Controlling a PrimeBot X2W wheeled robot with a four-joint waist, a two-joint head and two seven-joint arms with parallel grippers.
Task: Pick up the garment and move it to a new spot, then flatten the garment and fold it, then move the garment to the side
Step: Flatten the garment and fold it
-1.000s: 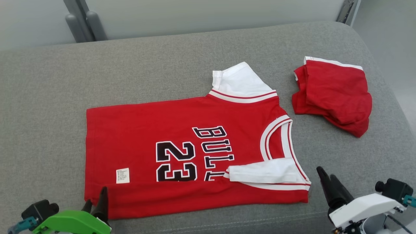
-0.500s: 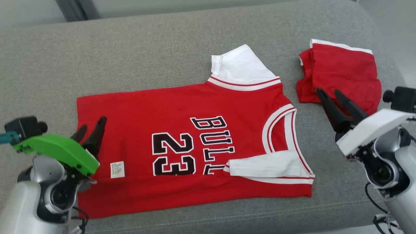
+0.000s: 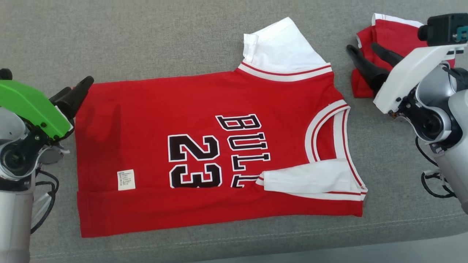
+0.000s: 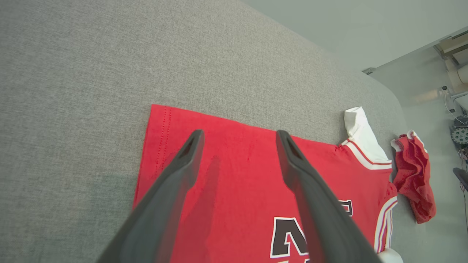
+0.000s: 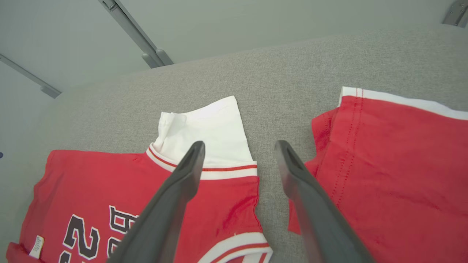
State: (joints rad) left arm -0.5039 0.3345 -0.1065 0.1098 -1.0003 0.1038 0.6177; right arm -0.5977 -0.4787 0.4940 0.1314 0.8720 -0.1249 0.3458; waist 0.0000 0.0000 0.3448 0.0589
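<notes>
While the jersey [image 3: 204, 153] lay spread on the couch [image 3: 146, 44], print up and neck to the right, both jaws stood wide open and held nothing. Left gripper [image 3: 78, 84] was at the jersey's far left corner. Right gripper [image 3: 361, 46] was between its far white sleeve and the red shorts [image 3: 391, 31] at far right.

Work surface: a grey woven-fabric upholstered cushion [image 3: 182, 36], flat, with a rounded far corner [image 4: 380, 87] and a stitched seam [image 3: 402, 223] running along its near edge. Behind it: a plain pale grey-green wall [image 5: 256, 22]. Two grey metal rails [image 5: 135, 34] run diagonally against the wall. Beside the cushion: a smooth pale floor [image 4: 431, 106] with a soft sheen. Lighting: even and diffuse; shadows faint.
</notes>
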